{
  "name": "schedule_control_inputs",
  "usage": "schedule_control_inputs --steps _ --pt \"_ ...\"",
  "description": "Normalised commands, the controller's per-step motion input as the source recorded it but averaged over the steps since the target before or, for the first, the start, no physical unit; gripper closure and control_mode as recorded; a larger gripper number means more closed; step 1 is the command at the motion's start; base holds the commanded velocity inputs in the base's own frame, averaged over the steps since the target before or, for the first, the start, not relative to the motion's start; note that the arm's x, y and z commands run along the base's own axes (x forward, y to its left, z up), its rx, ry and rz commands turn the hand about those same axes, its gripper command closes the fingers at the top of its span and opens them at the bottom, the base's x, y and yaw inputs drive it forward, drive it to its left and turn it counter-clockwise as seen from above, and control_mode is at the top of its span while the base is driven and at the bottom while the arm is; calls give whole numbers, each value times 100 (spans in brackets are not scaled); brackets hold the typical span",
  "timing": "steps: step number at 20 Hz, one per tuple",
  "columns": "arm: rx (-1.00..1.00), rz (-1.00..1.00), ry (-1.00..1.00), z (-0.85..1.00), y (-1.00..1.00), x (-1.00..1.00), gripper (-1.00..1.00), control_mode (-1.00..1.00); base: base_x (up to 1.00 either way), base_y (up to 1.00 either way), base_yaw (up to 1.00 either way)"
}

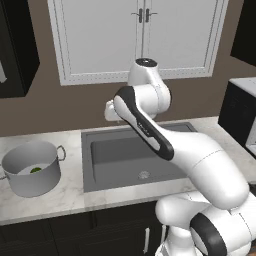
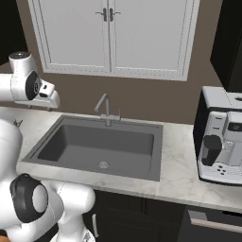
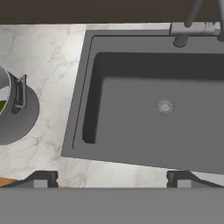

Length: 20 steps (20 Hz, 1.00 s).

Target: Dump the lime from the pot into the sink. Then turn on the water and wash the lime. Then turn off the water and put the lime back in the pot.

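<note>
White marble counter [image 1: 65, 197] around dark sink [image 1: 115, 172]; gripper [image 3: 112, 178] released, hovering above

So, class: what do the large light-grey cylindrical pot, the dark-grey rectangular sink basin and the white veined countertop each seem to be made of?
Large light-grey cylindrical pot: probably brushed metal, going by its even grey sheen and thin loop handles. Dark-grey rectangular sink basin: matte, without glints, perhaps composite or coated metal; its round drain looks metallic. White veined countertop: looks like polished marble, judging by the grey veining.
</note>
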Motion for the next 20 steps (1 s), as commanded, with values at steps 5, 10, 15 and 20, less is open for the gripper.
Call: schedule_control_inputs --steps 5,10,15,20 --pt "0 3 0 -2 74 0 -100 -100 0 0 0" --pt "0 2 0 -2 68 0 -100 -100 0 0 0" --pt "0 2 0 -6 64 0 -100 -100 0 0 0" --pt "0 1 3 -18 62 0 -100 -100 0 0 0"
